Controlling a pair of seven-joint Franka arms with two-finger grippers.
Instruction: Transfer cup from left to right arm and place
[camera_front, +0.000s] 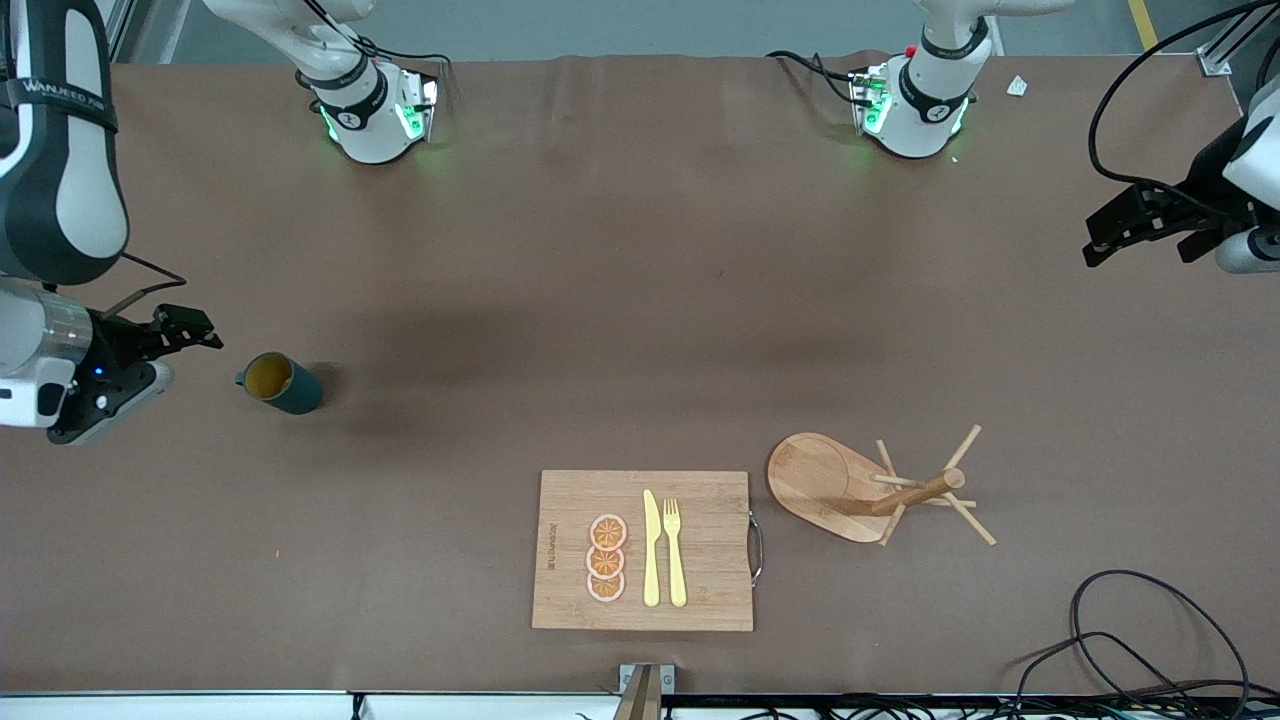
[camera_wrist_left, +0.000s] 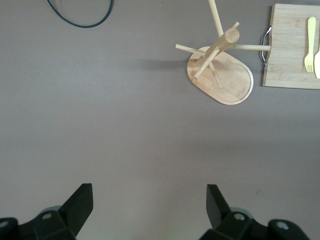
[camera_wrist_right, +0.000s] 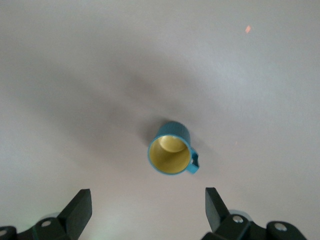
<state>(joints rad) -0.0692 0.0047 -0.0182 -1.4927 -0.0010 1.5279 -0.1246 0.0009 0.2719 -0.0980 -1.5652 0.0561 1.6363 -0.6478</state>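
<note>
Cutting board (camera_front: 700, 580) with knife (camera_front: 650, 548), fork (camera_front: 675, 552) and orange slices (camera_front: 606, 558) lies nearest the camera, peg rack (camera_front: 880, 487) beside it. Cup (camera_front: 279, 383) stands upright on table (camera_front: 600, 300) toward right arm's end. Right end effector (camera_front: 190, 328) hovers beside cup, released, empty. Left end effector (camera_front: 1140, 225) waits raised over left arm's end, released, empty.

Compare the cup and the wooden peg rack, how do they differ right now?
The cup is dark teal with a mustard inside; the peg rack is pale wood. The cup is compact with a loop handle; the rack spreads thin pegs from a post on a flat oval base. The cup sits toward the right arm's end, the rack toward the left arm's. Both stand upright, untouched.
</note>
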